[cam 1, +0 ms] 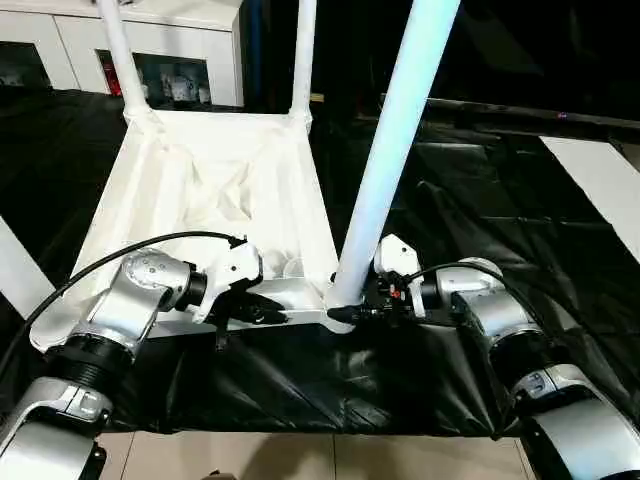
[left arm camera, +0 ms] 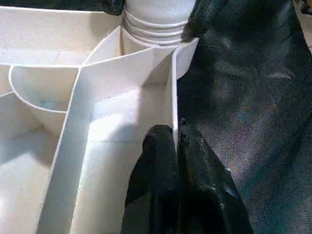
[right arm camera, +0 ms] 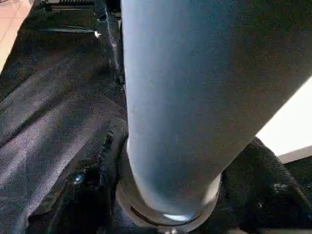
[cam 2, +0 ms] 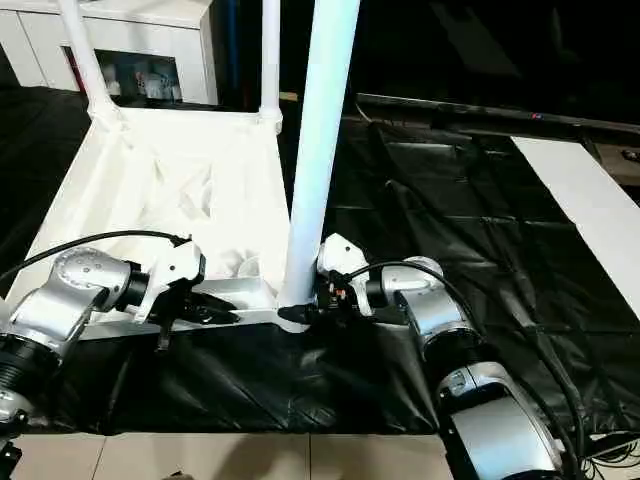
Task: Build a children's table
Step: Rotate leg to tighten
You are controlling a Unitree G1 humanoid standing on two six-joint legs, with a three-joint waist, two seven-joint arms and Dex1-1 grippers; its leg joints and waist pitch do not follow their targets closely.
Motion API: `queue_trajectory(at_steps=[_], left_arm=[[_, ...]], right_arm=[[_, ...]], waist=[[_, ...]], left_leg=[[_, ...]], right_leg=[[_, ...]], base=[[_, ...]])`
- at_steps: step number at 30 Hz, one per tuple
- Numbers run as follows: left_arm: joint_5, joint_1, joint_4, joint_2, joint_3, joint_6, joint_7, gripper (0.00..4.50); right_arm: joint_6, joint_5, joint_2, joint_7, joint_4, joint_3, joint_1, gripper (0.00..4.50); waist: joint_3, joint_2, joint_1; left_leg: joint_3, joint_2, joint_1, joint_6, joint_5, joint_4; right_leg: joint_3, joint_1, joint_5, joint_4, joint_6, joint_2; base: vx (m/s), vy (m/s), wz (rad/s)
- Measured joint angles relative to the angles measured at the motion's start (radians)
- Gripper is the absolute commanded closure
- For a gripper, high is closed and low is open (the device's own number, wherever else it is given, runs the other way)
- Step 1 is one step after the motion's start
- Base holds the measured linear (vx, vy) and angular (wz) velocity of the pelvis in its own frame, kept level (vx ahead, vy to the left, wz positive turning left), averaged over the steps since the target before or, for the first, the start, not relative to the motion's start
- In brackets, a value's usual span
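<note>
The white children's table top lies upside down, ribs up, on the black-covered work table. Legs stand in its far-left and far-right corner sockets. A third leg rises from the near-right socket. My right gripper is shut on this leg's base, one black finger on each side of the tube. Just left of that socket, my left gripper is shut on the top's near rim, with the thin wall between its fingers. Another white tube crosses the left edge.
The black cover ends at the front edge close under my forearms, with tiled floor below. A white board lies at the right. A white cabinet stands behind the table.
</note>
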Motion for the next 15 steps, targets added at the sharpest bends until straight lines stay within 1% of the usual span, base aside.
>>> queue_trajectory(at_steps=[5,9,10,12,15], left_arm=[[0.000,0.000,0.005,0.005,0.000,-0.007,-0.001,4.50],[0.007,-0.003,0.014,-0.014,0.002,-0.002,0.018,4.50],[0.013,-0.004,0.017,-0.025,0.003,0.006,0.045,4.50],[0.031,-0.007,0.031,-0.057,0.017,0.024,0.121,4.50],[0.062,-0.021,0.046,-0.118,0.022,0.061,0.235,4.50]], right_arm=[[-0.008,0.000,0.003,0.001,0.011,0.001,-0.003,1.87],[0.003,-0.007,0.012,-0.016,0.008,-0.001,0.004,1.87],[0.015,-0.008,0.017,-0.052,0.002,-0.010,0.014,1.87],[0.041,-0.009,0.039,-0.160,0.002,-0.042,0.031,1.88],[0.081,-0.004,0.085,-0.346,0.001,-0.103,0.060,1.88]], waist=[[0.000,0.000,0.000],[0.000,0.000,0.002],[-0.001,0.000,0.004],[-0.001,0.000,0.001],[-0.001,-0.001,-0.004]], left_leg=[[0.000,0.000,0.001,0.000,0.000,0.001],[0.000,0.000,0.003,0.000,0.000,0.001],[0.000,0.000,0.005,0.000,0.000,0.001],[0.001,-0.001,0.012,-0.001,0.000,0.001],[0.001,-0.002,0.013,-0.001,0.000,0.002]], right_leg=[[0.000,0.000,0.000,0.001,0.000,0.000],[0.001,0.001,0.000,0.003,0.000,0.000],[0.001,0.003,0.000,0.003,0.000,-0.001],[0.002,0.007,0.000,0.005,0.000,-0.001],[0.003,0.008,-0.002,0.004,0.003,-0.001]], base=[[0.000,0.000,0.00],[0.000,0.000,0.00],[0.000,0.000,0.00],[0.000,0.000,0.00],[-0.018,0.000,-0.01]])
